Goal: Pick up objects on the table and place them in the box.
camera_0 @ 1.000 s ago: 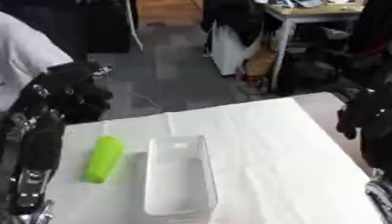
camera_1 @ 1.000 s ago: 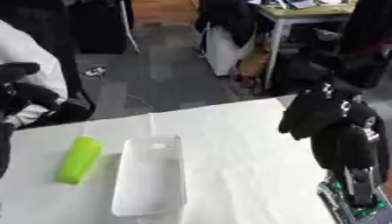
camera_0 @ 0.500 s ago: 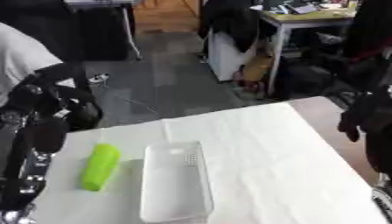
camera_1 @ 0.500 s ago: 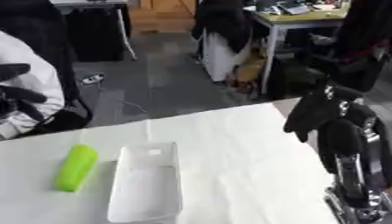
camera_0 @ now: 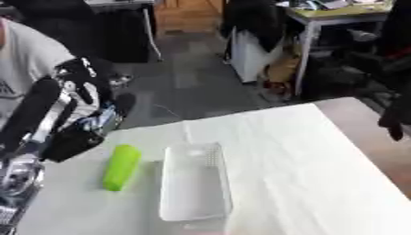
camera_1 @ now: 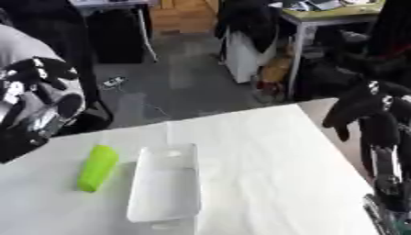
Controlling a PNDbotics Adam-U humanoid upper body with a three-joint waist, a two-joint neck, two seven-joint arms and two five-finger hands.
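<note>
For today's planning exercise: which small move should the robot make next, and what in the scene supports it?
Probably lower the left hand toward the green object. That object lies on the table just left of the empty white box, untouched; the left hand is raised nearby above it, while the right hand is far across the table.

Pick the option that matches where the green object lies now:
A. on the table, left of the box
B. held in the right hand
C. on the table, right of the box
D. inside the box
A: the green object lies on the white table just left of the box, with neither hand touching it.
</note>
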